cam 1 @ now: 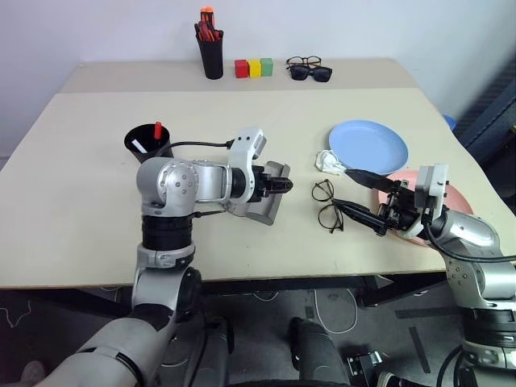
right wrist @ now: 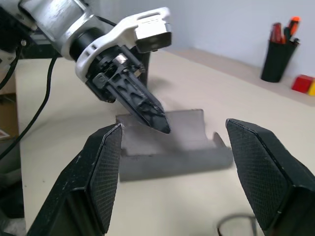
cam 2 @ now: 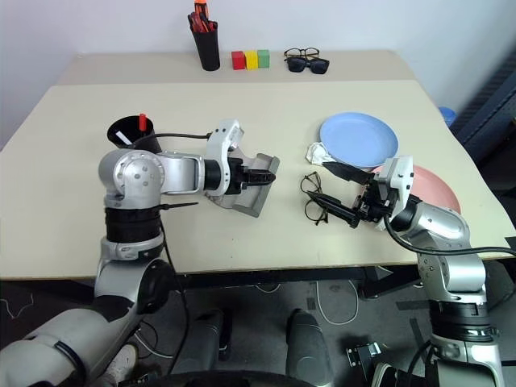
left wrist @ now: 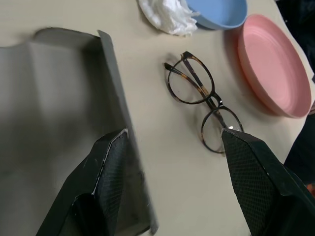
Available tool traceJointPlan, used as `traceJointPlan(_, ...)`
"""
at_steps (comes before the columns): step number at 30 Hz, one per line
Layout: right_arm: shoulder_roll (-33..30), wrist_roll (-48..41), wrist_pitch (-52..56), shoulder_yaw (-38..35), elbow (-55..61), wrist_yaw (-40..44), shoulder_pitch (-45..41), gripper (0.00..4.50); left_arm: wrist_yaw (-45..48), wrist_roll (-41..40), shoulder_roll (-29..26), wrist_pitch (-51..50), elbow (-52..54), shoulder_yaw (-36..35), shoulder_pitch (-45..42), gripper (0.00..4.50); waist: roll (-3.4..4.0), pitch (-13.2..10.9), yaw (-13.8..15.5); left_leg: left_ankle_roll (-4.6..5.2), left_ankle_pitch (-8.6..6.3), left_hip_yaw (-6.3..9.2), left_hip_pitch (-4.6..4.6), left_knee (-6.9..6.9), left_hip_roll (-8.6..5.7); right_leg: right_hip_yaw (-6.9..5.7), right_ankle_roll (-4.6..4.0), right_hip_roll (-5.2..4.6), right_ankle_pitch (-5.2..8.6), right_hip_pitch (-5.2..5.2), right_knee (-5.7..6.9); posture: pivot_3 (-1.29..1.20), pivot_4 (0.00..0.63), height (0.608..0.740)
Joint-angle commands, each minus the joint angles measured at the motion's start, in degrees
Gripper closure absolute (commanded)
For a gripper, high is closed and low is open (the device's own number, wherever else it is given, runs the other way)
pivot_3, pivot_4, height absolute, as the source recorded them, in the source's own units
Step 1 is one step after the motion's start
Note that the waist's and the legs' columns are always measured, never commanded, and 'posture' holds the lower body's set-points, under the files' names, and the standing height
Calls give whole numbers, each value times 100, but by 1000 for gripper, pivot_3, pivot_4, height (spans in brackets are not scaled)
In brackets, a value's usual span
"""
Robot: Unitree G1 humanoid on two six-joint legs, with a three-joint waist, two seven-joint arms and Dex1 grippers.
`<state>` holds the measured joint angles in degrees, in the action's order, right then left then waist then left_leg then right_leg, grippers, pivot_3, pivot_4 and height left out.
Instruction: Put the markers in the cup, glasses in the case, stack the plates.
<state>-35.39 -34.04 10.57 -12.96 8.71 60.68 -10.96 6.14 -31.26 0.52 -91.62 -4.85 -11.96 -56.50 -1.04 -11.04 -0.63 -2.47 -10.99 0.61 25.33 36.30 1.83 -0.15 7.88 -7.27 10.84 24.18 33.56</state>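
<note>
The grey case (cam 1: 271, 203) lies open in the middle of the table. My left gripper (cam 1: 287, 185) hovers open over it, nothing between its fingers (left wrist: 106, 167). The tortoiseshell glasses (cam 1: 326, 204) lie folded on the table just right of the case. My right gripper (cam 1: 340, 186) stands open beside them, its fingers well above the frame and apart from it. The light blue plate (cam 1: 368, 145) and the pink plate (cam 1: 459, 199) lie side by side at the right, the pink one partly behind my right arm. The black cup (cam 1: 147, 142) holds a red marker (cam 1: 157, 129) and a white-ended one (cam 1: 139, 147).
A crumpled white tissue (cam 1: 326, 161) lies against the blue plate's near-left rim. At the back stand a black pen holder (cam 1: 211, 50), red, yellow and green blocks (cam 1: 254, 68), and sunglasses (cam 1: 311, 73) with another pair of spectacles behind them.
</note>
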Motion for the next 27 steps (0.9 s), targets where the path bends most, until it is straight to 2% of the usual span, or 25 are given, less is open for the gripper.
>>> traceJointPlan(1, -104, -105, -45, -243, 307, -99, 35, 1079, -493, 438, 366, -88, -676, -289, -445, 1428, -1, -1, 8, 0, 0, 0, 0, 0, 0, 0, 0, 0, 0, 0, 0, 0, 150, 740)
traceJointPlan(5, -105, -108, -46, -348, 428, -183, 168, 1079, -906, 612, 588, -88, -1209, -403, -776, 1428, -4, -2, 3, -2, -1, 0, 2, -5, 0, 0, 1, 0, 0, 0, -12, 0, 150, 740)
traceJointPlan(11, -96, -100, -54, -420, 577, -292, 343, 1079, -1329, 360, 437, -88, -1350, -541, -1050, 1428, -4, -2, 5, -2, -1, 0, 2, -12, 0, 0, 0, 0, 0, 5, -14, 0, 150, 740)
traceJointPlan(20, -31, -59, -99, -319, 520, -309, 283, 1079, -2101, -937, -134, -88, -1570, -357, -1315, 1428, -4, -3, 19, -3, -1, -1, 4, -11, -1, 0, 1, 0, -1, 5, -14, 0, 150, 740)
traceJointPlan(27, -37, -47, -122, -244, 388, -244, 140, 1079, -3171, -2059, -143, -88, -2096, -517, -1177, 1428, -4, -3, 20, -3, -1, -1, 4, -12, -1, 0, 1, 0, -1, 5, -13, 0, 150, 740)
